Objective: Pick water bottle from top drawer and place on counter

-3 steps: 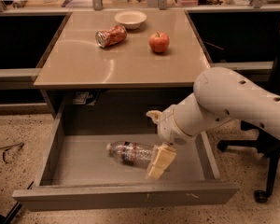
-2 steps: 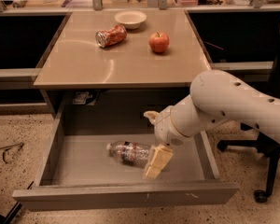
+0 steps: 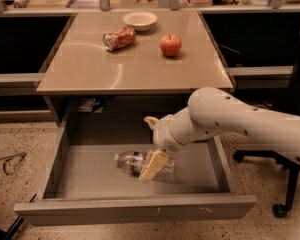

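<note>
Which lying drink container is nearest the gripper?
The clear water bottle in the top drawer, right at the gripper. The crushed red can lies far off on the counter.

Gripper (image 3: 153,165) inside top drawer (image 3: 135,210), bare floor leftward

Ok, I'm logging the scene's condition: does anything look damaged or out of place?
The red can on the counter is crushed and lies on its side near the bowl. The water bottle also lies on its side in the open drawer, with the pincer right over it. Nothing looks spilled.
</note>
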Robot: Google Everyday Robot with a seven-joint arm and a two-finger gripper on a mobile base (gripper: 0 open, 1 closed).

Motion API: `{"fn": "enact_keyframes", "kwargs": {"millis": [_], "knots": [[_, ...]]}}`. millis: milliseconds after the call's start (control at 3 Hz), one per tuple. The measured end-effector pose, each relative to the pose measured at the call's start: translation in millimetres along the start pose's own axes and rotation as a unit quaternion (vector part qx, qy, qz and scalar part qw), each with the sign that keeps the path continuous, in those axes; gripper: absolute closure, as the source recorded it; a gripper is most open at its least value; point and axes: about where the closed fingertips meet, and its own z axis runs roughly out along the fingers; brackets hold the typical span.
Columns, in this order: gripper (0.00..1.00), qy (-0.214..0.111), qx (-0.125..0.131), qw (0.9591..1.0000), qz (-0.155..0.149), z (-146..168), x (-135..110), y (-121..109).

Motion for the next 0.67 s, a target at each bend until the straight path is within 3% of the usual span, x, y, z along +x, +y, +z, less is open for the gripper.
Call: {"fn": "enact_keyframes", "kwargs": {"millis": [333,667], "knots": [[0.0,-0.002,0.006,0.9996,0.026,19,16,-10],[0.0,0.003,-0.007,0.9975,0.071,34,39,-5]]}}
